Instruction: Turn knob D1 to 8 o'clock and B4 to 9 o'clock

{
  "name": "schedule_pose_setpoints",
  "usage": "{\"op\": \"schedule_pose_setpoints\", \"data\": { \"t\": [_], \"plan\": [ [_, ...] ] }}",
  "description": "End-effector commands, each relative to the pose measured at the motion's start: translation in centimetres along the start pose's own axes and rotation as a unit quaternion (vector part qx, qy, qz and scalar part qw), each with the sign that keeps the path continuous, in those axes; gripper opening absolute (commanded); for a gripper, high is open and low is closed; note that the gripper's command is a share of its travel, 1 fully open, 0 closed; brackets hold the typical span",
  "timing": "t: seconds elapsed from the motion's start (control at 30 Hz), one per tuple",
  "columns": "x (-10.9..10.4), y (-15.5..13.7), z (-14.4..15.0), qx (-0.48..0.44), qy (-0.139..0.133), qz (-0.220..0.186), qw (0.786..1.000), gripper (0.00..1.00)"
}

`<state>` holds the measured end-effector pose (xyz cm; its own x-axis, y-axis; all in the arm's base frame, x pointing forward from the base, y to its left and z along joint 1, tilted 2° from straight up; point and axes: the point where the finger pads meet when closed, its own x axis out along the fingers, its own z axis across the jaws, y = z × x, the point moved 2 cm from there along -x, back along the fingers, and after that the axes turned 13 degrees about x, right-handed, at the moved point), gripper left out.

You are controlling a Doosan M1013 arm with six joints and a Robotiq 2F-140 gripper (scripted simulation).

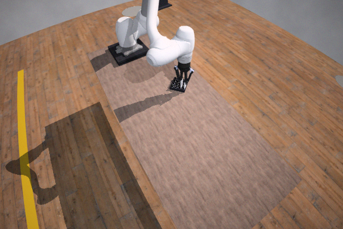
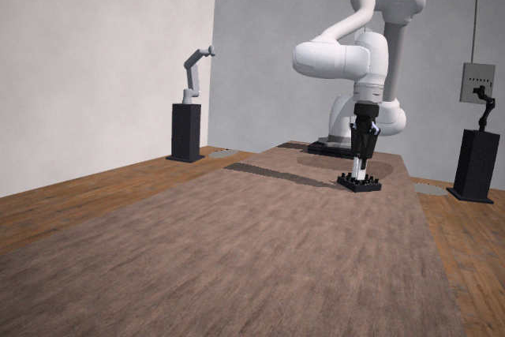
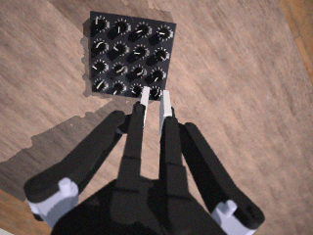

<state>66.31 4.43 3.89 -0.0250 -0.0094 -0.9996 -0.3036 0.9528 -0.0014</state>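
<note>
The knob box (image 1: 177, 90) (image 2: 355, 189) (image 3: 110, 36) sits on the brown tabletop (image 1: 210, 151) (image 2: 245, 263) (image 3: 235, 98), near the big white arm's (image 1: 166, 51) (image 2: 330, 60) foot. The pincer (image 1: 183, 84) (image 2: 358, 174) (image 3: 155, 97) points down at one corner knob (image 3: 156, 92), its fingers a little bit apart and not squeezing anything. Dark shadows lie on the wooden floor (image 1: 276, 54) (image 2: 81, 211) (image 3: 304, 29), across a yellow stripe (image 1: 21, 110). Two small arms stand on black stands by grey walls (image 1: 263, 5) (image 2: 277, 39)

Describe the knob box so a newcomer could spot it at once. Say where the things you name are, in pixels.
On the long brown wood-grain table (image 1: 210, 143) (image 2: 228, 252), find the tall white arm (image 1: 152, 7) (image 2: 330, 60). Beneath its black end effector (image 1: 183, 79) (image 2: 359, 169) (image 3: 155, 97) sits a small, dark square box (image 1: 177, 90) (image 2: 358, 189) (image 3: 109, 90), the only thing there studded with four rows of knobs.
</note>
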Motion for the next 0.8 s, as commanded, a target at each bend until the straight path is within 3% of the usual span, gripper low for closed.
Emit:
{"op": "schedule_pose_setpoints", "data": {
  "t": [0.0,0.77],
  "plan": [
    [-0.01,0.0,0.0,0.0,0.0,0.0,1.0,0.12],
    [0.52,0.0,0.0,0.0,0.0,0.0,1.0,0.12]
  ]
}}
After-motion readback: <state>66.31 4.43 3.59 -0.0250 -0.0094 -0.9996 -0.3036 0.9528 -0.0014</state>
